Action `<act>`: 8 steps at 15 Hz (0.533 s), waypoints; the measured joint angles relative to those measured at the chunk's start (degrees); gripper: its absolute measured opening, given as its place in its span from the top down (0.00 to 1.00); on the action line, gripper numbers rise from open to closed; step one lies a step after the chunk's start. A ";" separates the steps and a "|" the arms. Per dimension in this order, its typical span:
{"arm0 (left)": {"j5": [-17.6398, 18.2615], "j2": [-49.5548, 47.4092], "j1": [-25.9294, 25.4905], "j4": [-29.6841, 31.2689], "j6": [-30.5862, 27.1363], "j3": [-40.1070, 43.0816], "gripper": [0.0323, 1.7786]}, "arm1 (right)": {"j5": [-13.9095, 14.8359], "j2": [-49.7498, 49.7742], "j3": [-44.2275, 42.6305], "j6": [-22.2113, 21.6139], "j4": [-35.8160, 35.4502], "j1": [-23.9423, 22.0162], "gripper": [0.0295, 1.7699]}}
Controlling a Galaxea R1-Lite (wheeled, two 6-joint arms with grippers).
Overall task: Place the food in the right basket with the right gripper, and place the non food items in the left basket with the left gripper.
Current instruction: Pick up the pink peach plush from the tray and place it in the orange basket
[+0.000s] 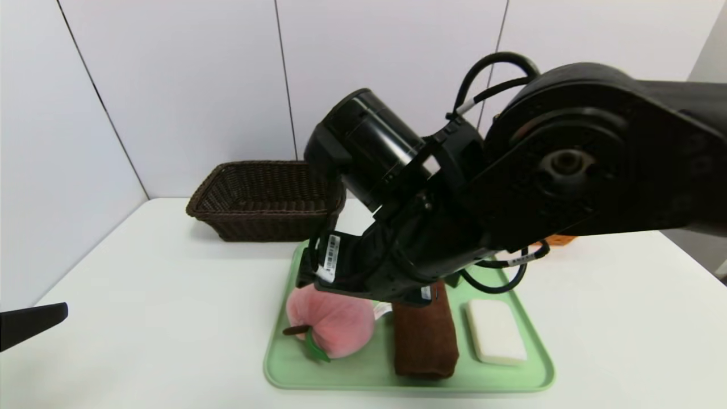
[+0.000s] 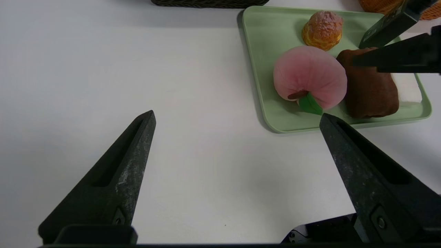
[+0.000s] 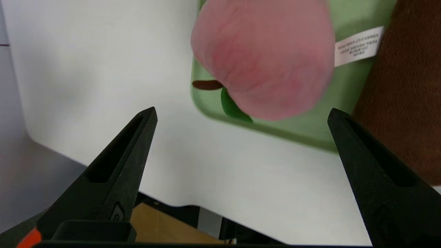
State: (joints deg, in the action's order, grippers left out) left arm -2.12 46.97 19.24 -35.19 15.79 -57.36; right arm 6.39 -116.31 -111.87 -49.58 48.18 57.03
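Note:
On the green tray (image 1: pixel 363 369) lie a pink plush peach (image 1: pixel 332 324), a rolled brown towel (image 1: pixel 426 341) and a white soap bar (image 1: pixel 497 332). The left wrist view also shows a cream puff (image 2: pixel 322 30) at the tray's back. My right gripper (image 3: pixel 242 111) hangs open just above the peach (image 3: pixel 265 58), near the tray's front left corner, holding nothing. My left gripper (image 2: pixel 237 115) is open and empty over bare table left of the tray (image 2: pixel 272 113). The dark brown left basket (image 1: pixel 264 199) stands at the back. Only a sliver of the orange right basket (image 1: pixel 559 240) shows behind my right arm.
My right arm (image 1: pixel 568 170) fills the middle of the head view and hides the tray's back half. White wall panels close the back and left. The white table (image 1: pixel 142 312) stretches left of the tray, with its front edge close in the right wrist view.

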 joint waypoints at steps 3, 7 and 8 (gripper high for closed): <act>0.15 -0.11 0.00 0.05 -0.06 0.02 0.05 | 1.88 -2.21 0.02 1.71 -0.48 0.11 0.03; 0.30 -0.17 0.00 0.02 -0.09 0.00 0.05 | 2.62 -4.69 0.00 2.23 -2.79 0.09 0.03; 0.30 -0.20 0.00 -0.02 -0.11 0.09 0.05 | 2.67 -5.30 -0.01 2.83 -4.38 0.09 0.03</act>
State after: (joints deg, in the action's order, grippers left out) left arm -1.82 46.78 19.24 -35.22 15.68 -57.27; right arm 9.06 -121.61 -111.89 -46.75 43.80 57.11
